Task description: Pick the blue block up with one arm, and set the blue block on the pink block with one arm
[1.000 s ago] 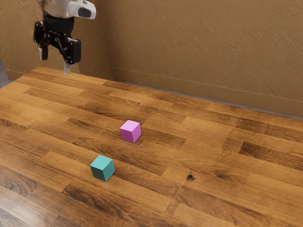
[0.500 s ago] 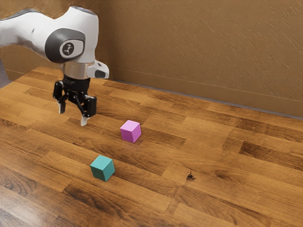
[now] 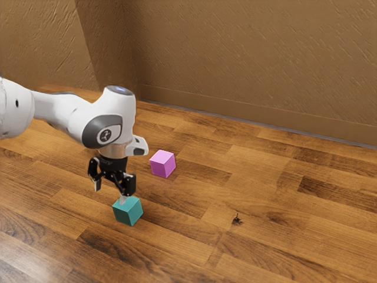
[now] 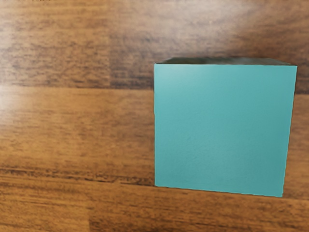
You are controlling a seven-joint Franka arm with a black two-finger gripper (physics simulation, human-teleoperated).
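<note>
A teal-blue block (image 3: pixel 128 211) rests on the wooden table (image 3: pixel 265 194) toward the front. My gripper (image 3: pixel 109 195) hangs open just above it and a little to the exterior view's left, one fingertip (image 3: pixel 122 200) close over the block's top. In the wrist view the blue block (image 4: pixel 223 128) sits flat on the wood right under my hand. The pink block (image 3: pixel 162 163) stands on the table farther back, to the exterior view's right of the gripper, apart from it.
A brown textured wall (image 3: pixel 247 53) runs along the table's far edge. A small dark speck (image 3: pixel 236 219) lies on the wood to the exterior view's right of the blue block.
My arm has swung down and toward the exterior view's right, from high near the back wall to just over the blue block. Neither block has moved.
</note>
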